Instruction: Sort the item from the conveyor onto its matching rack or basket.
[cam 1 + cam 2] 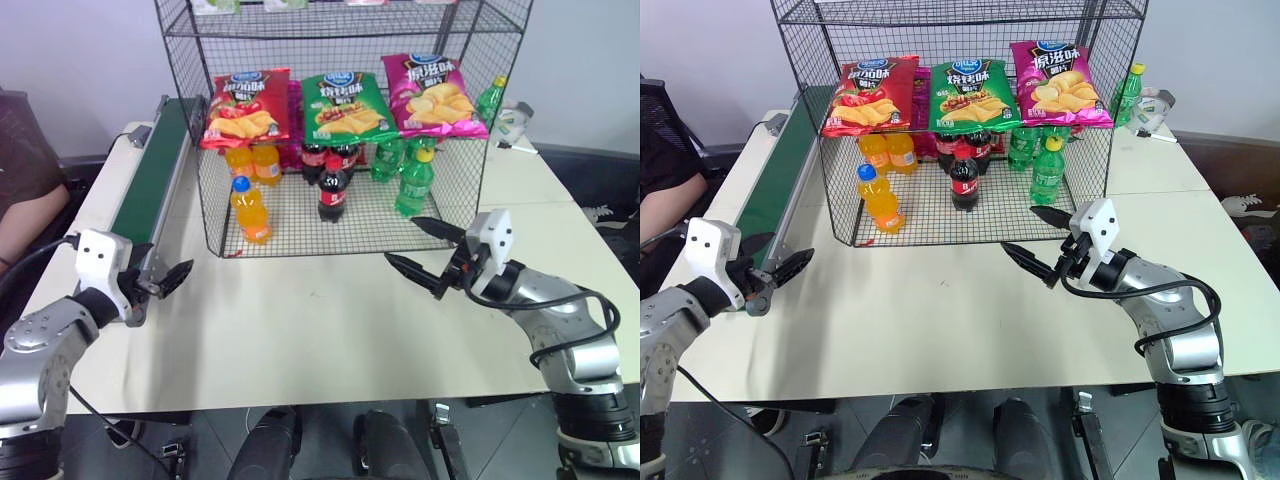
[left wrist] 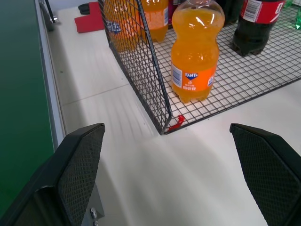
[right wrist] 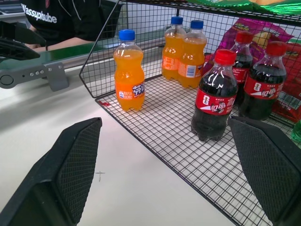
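Observation:
An orange soda bottle with a blue cap (image 1: 250,210) stands upright inside the black wire rack (image 1: 330,250), at its front left corner on the floor mesh. Two more orange bottles (image 1: 253,162) stand behind it. My left gripper (image 1: 162,280) hovers open and empty beside the near end of the green conveyor (image 1: 150,180), left of the rack; its wrist view has the bottle (image 2: 195,56) just beyond the rack corner. My right gripper (image 1: 400,240) is open and empty over the table in front of the rack's right half. The right wrist view also catches the bottle (image 3: 129,77).
Red, green and pink chip bags (image 1: 345,102) hang across the rack front. Cola bottles (image 1: 333,190) and green soda bottles (image 1: 415,185) stand on its floor. A person sits beyond the conveyor at the left (image 1: 20,170). A second table adjoins at the back (image 1: 530,170).

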You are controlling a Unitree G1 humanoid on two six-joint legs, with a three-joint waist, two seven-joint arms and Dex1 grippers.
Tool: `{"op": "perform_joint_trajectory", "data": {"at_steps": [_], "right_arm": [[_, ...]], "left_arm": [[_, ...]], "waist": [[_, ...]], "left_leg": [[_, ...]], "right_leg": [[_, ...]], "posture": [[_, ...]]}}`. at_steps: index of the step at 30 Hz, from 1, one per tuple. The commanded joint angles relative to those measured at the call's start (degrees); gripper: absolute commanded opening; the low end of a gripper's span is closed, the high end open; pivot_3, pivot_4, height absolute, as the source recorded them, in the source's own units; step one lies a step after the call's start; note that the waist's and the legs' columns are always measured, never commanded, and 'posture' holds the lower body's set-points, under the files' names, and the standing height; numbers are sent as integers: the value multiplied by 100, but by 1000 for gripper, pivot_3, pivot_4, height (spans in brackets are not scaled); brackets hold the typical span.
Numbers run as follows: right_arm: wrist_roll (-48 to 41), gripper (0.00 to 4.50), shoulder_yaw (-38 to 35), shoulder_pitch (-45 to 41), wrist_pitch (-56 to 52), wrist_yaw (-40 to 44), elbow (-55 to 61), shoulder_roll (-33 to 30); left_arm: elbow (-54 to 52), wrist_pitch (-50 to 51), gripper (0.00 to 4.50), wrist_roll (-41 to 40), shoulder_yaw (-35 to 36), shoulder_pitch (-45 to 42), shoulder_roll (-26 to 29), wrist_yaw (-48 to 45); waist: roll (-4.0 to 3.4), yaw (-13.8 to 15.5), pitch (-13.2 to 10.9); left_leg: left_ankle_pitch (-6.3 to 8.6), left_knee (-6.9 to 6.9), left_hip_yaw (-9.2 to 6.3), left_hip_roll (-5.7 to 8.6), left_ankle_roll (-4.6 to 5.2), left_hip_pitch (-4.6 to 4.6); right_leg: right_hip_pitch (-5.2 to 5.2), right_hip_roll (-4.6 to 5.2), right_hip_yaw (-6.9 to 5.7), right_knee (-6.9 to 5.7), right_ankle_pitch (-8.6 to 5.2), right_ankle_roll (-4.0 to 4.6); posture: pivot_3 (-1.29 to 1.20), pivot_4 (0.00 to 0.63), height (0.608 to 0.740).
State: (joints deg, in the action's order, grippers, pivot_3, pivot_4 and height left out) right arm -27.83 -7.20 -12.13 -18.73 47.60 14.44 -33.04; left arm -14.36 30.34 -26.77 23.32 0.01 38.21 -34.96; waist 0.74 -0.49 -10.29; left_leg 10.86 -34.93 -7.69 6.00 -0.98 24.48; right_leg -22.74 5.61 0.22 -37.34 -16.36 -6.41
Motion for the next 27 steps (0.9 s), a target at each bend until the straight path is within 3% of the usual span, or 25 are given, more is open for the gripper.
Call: {"op": "perform_joint_trajectory", "data": {"at_steps": [1,27], "right_arm": [[-55,4500,-123,14,75,27,121,-64],[31,4500,-69,71,393,124,-137,3]], "left_arm": [[-215,-125,4459,-62,172,48,-18,31],[-153,-363,4459,34,177,198,-159,246]], "waist": [[0,0,0],[-1,2,0]], "left_leg": [[0,0,0,0,0,0],[1,2,0,0,0,0]], "right_leg": [[0,0,0,0,0,0],[0,1,0,4,-1,1]], "posture": [[0,150,740],[0,150,740]]}}
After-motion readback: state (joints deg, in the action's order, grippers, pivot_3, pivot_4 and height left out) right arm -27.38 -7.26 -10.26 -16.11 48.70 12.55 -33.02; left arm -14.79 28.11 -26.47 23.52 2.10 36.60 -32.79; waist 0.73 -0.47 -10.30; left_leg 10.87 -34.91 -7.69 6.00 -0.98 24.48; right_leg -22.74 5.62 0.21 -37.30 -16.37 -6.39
